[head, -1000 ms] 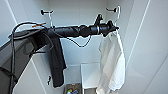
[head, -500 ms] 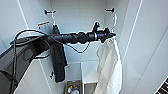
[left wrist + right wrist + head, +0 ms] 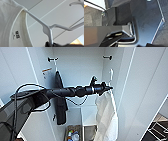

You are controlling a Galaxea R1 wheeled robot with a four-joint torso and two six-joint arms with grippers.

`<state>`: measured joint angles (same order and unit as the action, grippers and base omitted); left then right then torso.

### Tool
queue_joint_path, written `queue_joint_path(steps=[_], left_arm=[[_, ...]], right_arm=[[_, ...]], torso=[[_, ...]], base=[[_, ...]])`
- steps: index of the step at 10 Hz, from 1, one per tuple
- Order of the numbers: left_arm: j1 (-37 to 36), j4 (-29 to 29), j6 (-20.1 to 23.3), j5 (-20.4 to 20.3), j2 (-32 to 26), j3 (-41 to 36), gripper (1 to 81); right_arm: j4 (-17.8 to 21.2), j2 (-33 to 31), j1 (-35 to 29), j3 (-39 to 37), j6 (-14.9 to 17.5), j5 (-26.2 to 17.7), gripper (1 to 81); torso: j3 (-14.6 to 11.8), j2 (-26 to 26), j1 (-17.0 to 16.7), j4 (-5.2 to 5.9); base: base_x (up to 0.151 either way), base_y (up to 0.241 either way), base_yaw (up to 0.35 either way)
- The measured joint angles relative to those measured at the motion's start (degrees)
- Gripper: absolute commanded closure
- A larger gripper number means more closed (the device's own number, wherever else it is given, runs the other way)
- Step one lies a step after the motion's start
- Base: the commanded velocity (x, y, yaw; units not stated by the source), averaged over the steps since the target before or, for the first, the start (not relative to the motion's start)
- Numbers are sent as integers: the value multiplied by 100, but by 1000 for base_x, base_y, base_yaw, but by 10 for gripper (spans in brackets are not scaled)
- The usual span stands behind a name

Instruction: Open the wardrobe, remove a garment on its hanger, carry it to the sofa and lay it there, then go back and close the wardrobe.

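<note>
- The wardrobe [image 3: 82, 62] stands open, its white interior lit, with black hooks [image 3: 107, 57] on the side walls above the left hand [image 3: 110, 87].
- The left arm reaches across the opening from the left, its hand at the top of the garment [image 3: 106, 114].
- In the left wrist view the hand [image 3: 50, 44] pinches one shoulder arm of the hanger [image 3: 50, 29], beside its neck; the dark fingertips [image 3: 48, 44] press on the white arm from either side.
- The hanger's curved hook [image 3: 76, 2] rises above the hand, and the other shoulder arm runs into the collar of the garment [image 3: 10, 25], where a small label shows inside the neck.
- The garment, white and thin, hangs straight down below the hand, near the wardrobe's right inner wall.
- A long black garment [image 3: 60, 102] hangs well to the left of the hand, from the other hook [image 3: 52, 59].
- Below the hand, low in the wardrobe, stand small coloured items [image 3: 72, 134] too blurred to name.
- The right wrist view gives dark robot parts; I cannot tell how the right hand stands.
</note>
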<state>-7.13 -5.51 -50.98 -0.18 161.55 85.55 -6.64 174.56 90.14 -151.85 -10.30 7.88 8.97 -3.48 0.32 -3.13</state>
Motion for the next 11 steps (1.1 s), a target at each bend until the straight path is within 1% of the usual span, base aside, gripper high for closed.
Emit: queue_joint_path(steps=[2, 3, 5, 7, 11], left_arm=[[160, 88, 7, -15, -72, -155, 811], [204, 124, -1, -135, -91, -196, 811], [427, 144, -6, -105, -249, -267, 811], [372, 144, -12, -155, -271, -344, 811], [411, 149, -6, -150, -417, -450, 811]], right_arm=[[-2, 0, 18, 0, 0, -2, 10], [-2, 2, -12, 0, 2, 4, 10], [0, -2, -43, 0, 16, 11, 10], [-2, 2, 51, 0, 17, -28, 10], [-2, 15, 0, -2, 16, 0, 10]], torso=[[-2, -2, -9, 0], [0, 0, -2, 0], [0, 2, -5, 0], [0, 0, -13, 0], [0, 0, -11, 0]], base=[[-142, 0, 0], [-142, 0, 0], [-142, 0, 0], [-142, 0, 0], [-139, 0, 0]])
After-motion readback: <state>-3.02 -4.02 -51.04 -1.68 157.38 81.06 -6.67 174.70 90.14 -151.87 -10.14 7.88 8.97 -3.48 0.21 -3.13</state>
